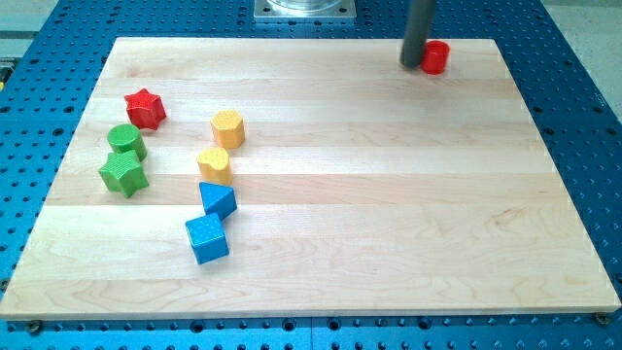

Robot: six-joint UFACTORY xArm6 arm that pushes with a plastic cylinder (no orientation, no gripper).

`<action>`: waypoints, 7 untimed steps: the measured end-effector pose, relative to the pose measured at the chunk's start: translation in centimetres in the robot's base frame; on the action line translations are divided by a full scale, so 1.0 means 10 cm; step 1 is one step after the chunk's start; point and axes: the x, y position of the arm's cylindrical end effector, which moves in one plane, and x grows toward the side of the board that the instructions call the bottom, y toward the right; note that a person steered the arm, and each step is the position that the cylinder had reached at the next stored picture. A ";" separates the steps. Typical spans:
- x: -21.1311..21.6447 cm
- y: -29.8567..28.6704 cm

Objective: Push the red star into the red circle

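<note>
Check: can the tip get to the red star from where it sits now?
Probably yes. My tip sits at the view's top right, just left of the red circle. The red star is far off at the view's left, and the board between them looks free of blocks.

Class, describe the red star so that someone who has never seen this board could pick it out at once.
Start at the wooden board and go to the cluster of blocks at the view's left. The red star is the topmost one there, just above the green circle. It is the cluster's only red block; the red circle sits far off beside my tip.
</note>
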 end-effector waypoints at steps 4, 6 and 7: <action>0.51 -0.90; -0.41 -3.58; -0.09 -4.08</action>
